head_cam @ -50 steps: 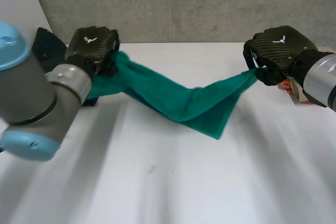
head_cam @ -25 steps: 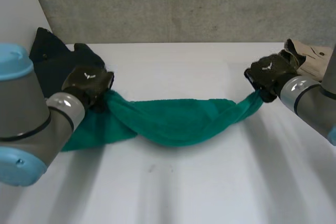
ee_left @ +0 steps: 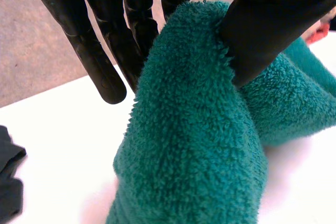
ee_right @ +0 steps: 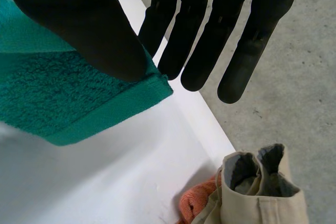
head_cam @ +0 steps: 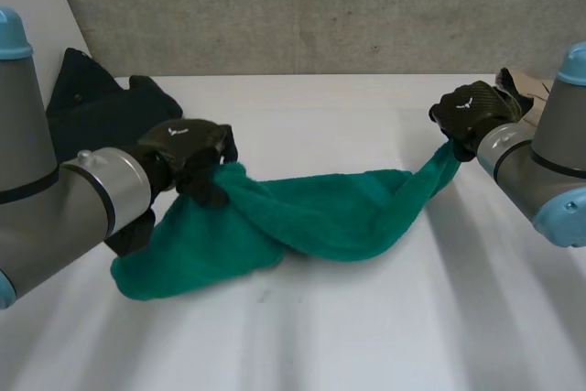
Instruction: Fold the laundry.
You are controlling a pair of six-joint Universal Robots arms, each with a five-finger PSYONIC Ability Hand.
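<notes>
Left hand (head_cam: 188, 148) pinches one bunched end of the teal-green terry towel (head_cam: 320, 212) between thumb and fingers, and right hand (head_cam: 472, 109) nips the opposite hemmed corner under its thumb. Between them, the towel lies rumpled across the white table (head_cam: 348, 336).

A green towel (head_cam: 320, 217) spans mid-table; dark clothes (head_cam: 92, 107) crowd the far left, a beige garment (ee_right: 257, 192) the far right; the near table (head_cam: 366, 336) lies open.
</notes>
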